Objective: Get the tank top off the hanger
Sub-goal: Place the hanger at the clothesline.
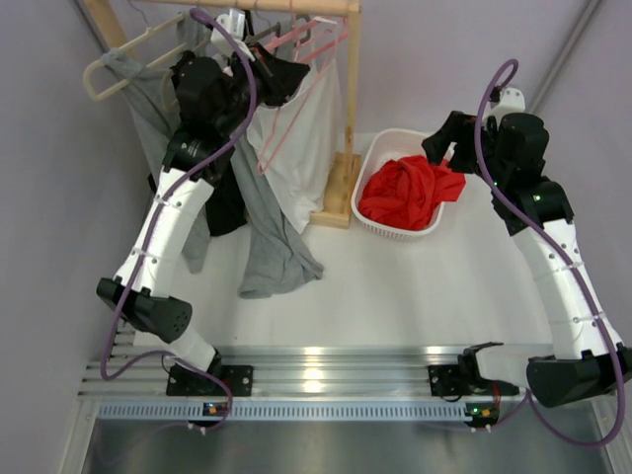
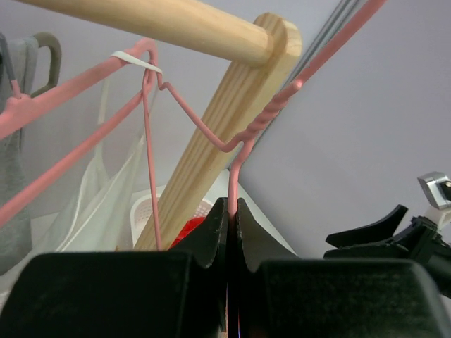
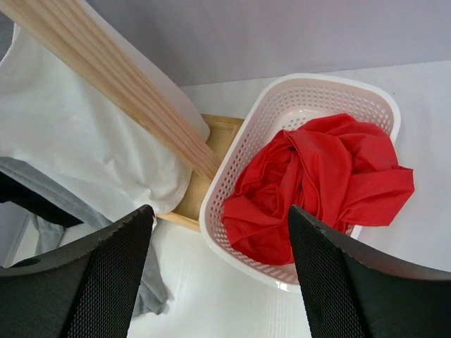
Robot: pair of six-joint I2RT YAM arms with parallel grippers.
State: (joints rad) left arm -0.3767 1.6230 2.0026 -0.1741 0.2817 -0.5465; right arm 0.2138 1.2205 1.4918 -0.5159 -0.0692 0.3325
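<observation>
Left wrist: left fingers point(image 2: 210, 238) clamp wire of pink hanger point(image 2: 238, 137); right fingers point(image 3: 91, 274) gape, empty. Hold steady, slip tank top point(image 2: 99, 204) strap off at 10 o'clock.

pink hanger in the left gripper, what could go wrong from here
1. The left gripper is shut on only a thin wire of the pink hanger, so it might twist or slip when pulled.
2. The tank top has a strap hooked at the hanger's corner, which may snag or stretch.
3. The right gripper hangs open over the basket, not on the top, so the top may just follow the hanger.
</observation>
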